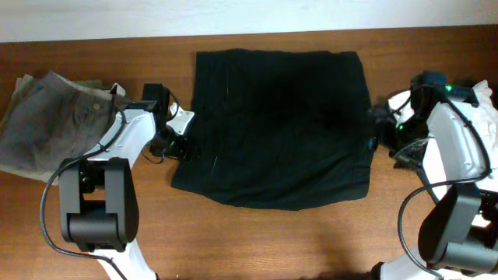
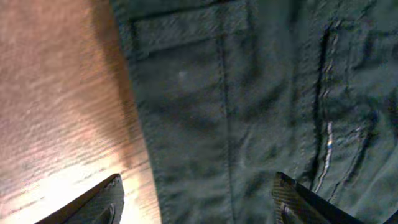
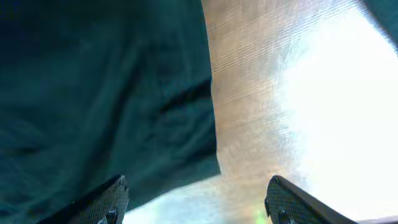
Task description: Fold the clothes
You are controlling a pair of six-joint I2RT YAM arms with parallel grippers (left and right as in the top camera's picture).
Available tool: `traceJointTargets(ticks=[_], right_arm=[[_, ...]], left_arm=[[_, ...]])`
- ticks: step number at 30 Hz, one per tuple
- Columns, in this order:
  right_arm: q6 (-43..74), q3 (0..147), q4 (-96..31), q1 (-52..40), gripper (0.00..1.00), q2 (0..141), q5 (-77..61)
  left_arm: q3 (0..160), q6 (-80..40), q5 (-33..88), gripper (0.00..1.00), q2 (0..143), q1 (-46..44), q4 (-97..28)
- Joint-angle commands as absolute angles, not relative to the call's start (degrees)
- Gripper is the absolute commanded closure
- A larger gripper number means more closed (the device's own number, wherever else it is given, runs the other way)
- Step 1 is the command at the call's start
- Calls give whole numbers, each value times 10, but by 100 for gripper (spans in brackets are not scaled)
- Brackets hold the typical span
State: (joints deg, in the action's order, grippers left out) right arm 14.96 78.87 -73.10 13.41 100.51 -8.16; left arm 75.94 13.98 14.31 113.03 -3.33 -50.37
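matt cloth shorts (image 1: 280,124), grained wood table (image 1: 272,241)

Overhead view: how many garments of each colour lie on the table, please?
Black shorts: 1
Grey-khaki garment: 1
White cloth, mostly hidden at the right edge: 1
Total: 3
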Motion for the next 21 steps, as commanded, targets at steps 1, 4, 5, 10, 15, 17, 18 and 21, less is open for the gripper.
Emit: traceJointTargets(ticks=[1,4,5,10,15,17,18,21], right_arm=[[137,695,-718,120,27,1009,-102],[118,567,-649,105,30,1009,-183],[118,535,-621,97,30,1009,-201],[118,568,-604,90,96,992,-187],[79,763,-853,89,96,962,-134],[79,804,-895,89,91,957,-128],[79,803,-896,89,69,957,-126],[79,773,-873,91,21,960,-103]], left_arm=[[762,137,137,24,1128,-15,-517],[762,136,137,24,1128,-5,-526],[762,136,142,24,1128,-5,-526],[762,136,152,40,1128,-6,-524],[762,136,149,47,1128,-6,-520],[762,136,133,47,1128,-6,-521],[762,136,126,47,1128,-6,-523],[762,136,126,34,1128,-6,-524]])
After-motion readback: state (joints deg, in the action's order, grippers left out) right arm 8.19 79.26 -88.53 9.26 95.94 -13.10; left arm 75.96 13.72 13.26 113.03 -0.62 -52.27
